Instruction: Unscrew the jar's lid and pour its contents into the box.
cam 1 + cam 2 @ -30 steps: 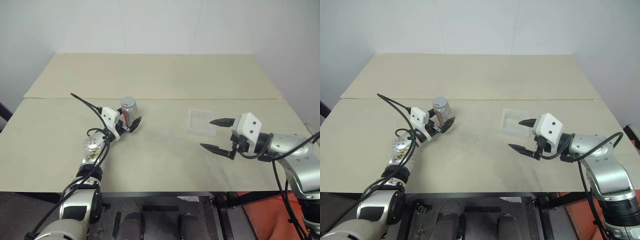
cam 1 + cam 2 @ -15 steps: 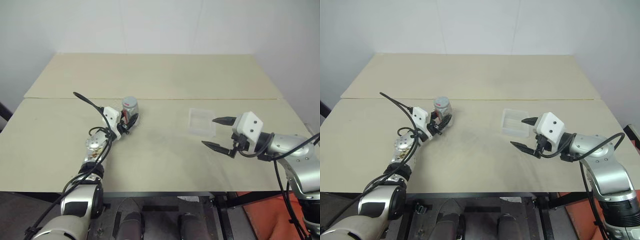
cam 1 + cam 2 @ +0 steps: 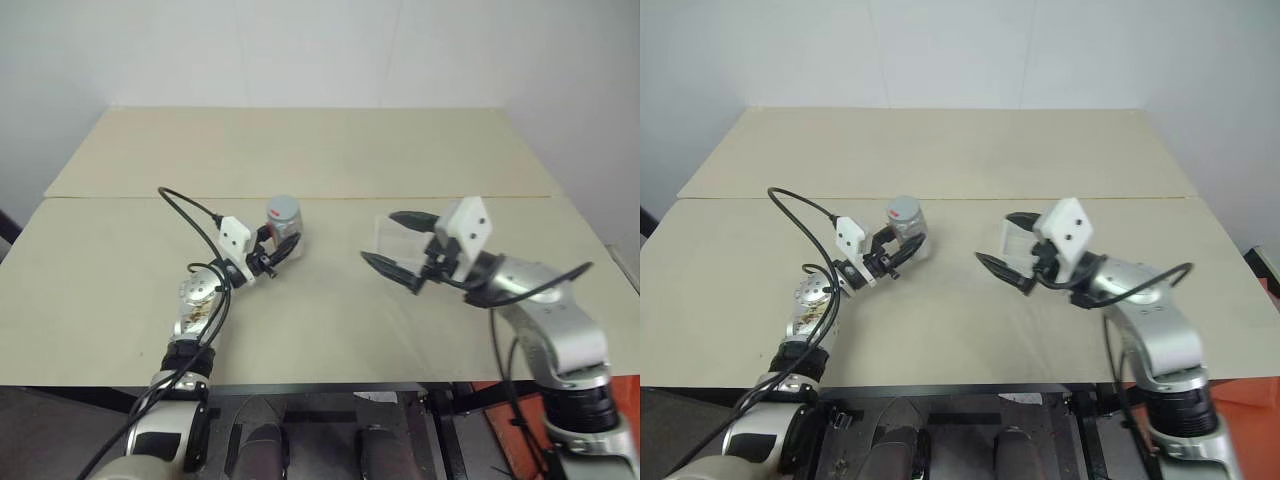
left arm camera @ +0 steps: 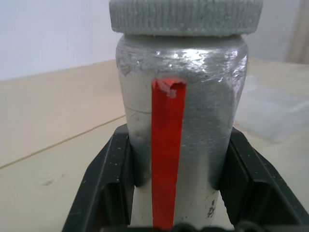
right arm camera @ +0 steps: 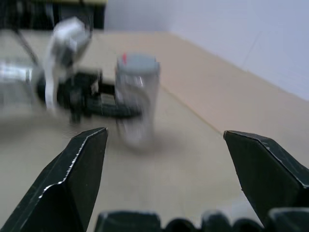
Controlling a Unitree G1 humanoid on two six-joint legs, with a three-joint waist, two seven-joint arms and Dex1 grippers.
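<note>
The jar (image 4: 181, 121) has a silvery, crinkled body with a bright red stripe running up the side that faces the left pincer (image 3: 283, 247). Its lid (image 4: 186, 17) is matte gray with fine ribbing round the edge, and carries a small red mark on top. Both pincers have black fingers on white housings; the right pincer (image 3: 388, 243) stands in front of the box (image 3: 397, 232), which is clear and colourless. The surface (image 3: 320, 150) is pale beige.
</note>
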